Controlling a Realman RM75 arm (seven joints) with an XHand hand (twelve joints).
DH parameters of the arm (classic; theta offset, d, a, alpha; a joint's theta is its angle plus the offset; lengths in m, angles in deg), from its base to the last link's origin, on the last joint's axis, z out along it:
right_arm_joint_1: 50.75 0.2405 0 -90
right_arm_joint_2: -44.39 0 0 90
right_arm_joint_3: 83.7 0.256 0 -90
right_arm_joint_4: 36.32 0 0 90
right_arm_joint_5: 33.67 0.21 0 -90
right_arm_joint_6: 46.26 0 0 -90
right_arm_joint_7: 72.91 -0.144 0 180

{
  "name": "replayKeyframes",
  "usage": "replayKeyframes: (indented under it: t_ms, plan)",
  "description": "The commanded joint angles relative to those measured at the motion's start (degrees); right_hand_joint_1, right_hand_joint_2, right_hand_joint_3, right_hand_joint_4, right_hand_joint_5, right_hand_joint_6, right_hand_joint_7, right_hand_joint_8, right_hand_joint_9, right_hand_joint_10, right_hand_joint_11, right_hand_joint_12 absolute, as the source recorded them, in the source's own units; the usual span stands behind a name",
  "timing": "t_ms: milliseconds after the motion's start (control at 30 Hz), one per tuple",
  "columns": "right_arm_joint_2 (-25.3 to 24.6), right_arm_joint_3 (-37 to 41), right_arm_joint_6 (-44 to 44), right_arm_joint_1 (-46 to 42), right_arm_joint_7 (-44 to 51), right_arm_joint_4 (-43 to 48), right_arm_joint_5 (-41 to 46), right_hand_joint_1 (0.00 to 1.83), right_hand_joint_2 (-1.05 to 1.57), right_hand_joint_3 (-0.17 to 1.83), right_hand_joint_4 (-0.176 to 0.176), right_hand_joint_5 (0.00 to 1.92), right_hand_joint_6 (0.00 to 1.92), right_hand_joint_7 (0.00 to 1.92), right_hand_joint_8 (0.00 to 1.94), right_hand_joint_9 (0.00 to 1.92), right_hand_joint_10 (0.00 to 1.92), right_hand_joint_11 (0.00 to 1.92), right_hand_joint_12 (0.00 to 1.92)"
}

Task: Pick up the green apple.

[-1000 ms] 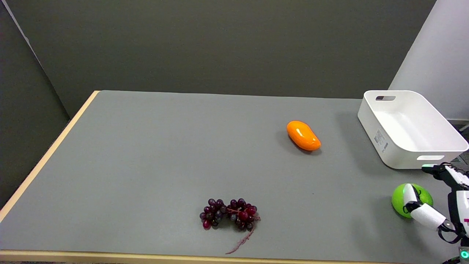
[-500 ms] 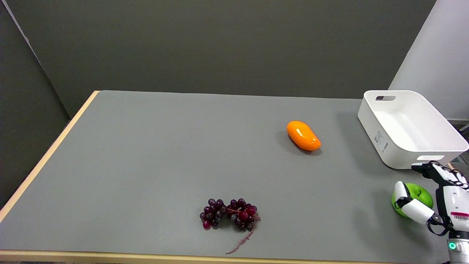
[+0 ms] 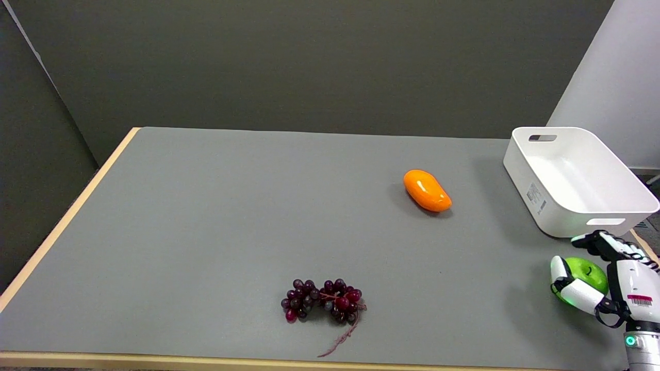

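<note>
The green apple [image 3: 585, 275] sits on the grey table [image 3: 232, 221] near its right edge, just in front of the white bin. My right hand [image 3: 628, 281] reaches in from the lower right and cups the apple. Its thumb lies against the apple's left side, and the fingers [image 3: 600, 242] stretch over the far side with a gap above the fruit. The apple still rests on the table. Part of its near right side is hidden by the hand.
A white bin [image 3: 546, 198] stands at the back right, close behind the hand. An orange mango [image 3: 427, 190] lies mid-right. A bunch of dark red grapes [image 3: 322, 300] lies near the front edge.
The hand has slid left and farther around the apple, the thumb moving from its front face to its left side and the fingers reaching farther over it. The apple has stayed put.
</note>
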Motion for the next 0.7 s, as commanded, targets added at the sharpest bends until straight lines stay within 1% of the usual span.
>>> replayKeyframes:
  t_ms: [33,233,300,367,400,467,533,600,633,667,700]
  plan:
    - [-0.2,-0.4,-2.1,1.1,0.0,-1.8,0.2,0.63,0.72,0.84,-0.054,0.53,1.15,0.60,0.79,0.48,1.18,0.35,1.62]
    - [-0.1,-0.4,-2.2,1.8,0.2,-2.0,-0.3,0.63,0.73,0.85,-0.049,0.54,1.17,0.61,0.80,0.49,1.19,0.36,1.62]
    - [-0.1,-0.4,-1.9,2.4,0.2,-2.4,-0.5,0.63,0.73,0.85,-0.042,0.55,1.19,0.62,0.82,0.50,1.19,0.37,1.64]
    - [-0.1,-0.4,-1.7,3.1,0.2,-2.8,-0.5,0.64,0.73,0.86,-0.046,0.57,1.24,0.66,0.88,0.54,1.23,0.42,1.68]
    - [-0.1,-0.4,-1.3,3.5,0.2,-3.1,-0.8,0.72,0.82,0.75,-0.025,0.60,1.32,0.70,0.93,0.57,1.26,0.45,1.71]
    - [-0.2,-0.4,-0.6,4.4,0.2,-4.0,-1.5,0.93,1.06,0.46,0.035,0.69,1.52,0.78,1.06,0.65,1.31,0.54,1.78]
    - [-0.5,-0.4,0.5,5.5,0.0,-4.9,-1.9,0.96,1.02,0.53,0.011,0.71,1.52,0.84,1.15,0.73,1.39,0.60,1.84]
    - [-0.7,-0.4,1.5,6.2,-0.2,-5.5,-1.9,0.97,0.97,0.63,-0.011,0.73,1.54,0.87,1.24,0.77,1.43,0.68,1.92]
    - [-0.7,-0.4,2.1,6.6,-0.3,-5.7,-1.9,0.98,0.94,0.69,-0.026,0.75,1.55,0.93,1.42,0.81,1.45,0.66,1.92]
    - [-0.7,-0.5,2.8,7.0,-0.3,-5.9,-2.1,1.00,0.90,0.76,-0.037,0.76,1.56,0.95,1.59,0.85,1.53,0.62,1.92]
    - [-0.8,-0.5,3.9,7.5,-0.3,-6.1,-2.4,1.01,0.84,0.87,-0.045,0.79,1.58,0.91,1.79,0.91,1.76,0.55,1.92]
